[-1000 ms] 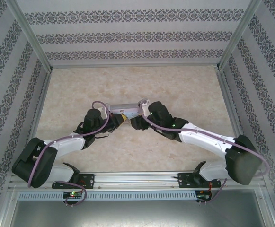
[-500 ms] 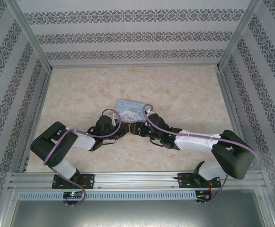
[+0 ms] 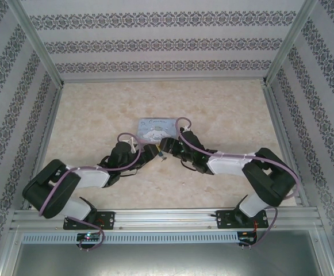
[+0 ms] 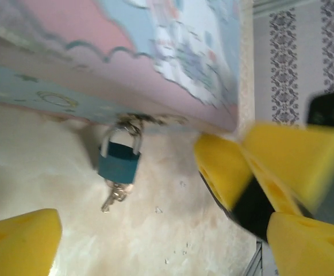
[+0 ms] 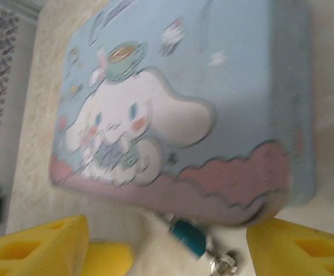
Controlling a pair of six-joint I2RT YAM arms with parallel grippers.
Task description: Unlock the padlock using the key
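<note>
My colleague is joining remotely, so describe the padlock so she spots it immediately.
Start at the pale-blue cartoon-dog tin mid-table. Against its near side lies the padlock, hooked to the tin's clasp. It is the tiny teal block with a metal shackle, key at its base.

No text, brand or number can be read anywhere. The pale-blue rectangular tin box [image 5: 184, 98] has a white cartoon dog printed on its lid. In the top view a thin dark line along the lid's far edge is a line of script, but it is too small to make out. In the right wrist view the lid print is blurred, and only drawn figures and small ornaments can be told on it. The small blue-teal metal padlock [image 4: 119, 163] turns a plain-looking face to the left wrist camera, too soft to tell any stamp on it.
</note>
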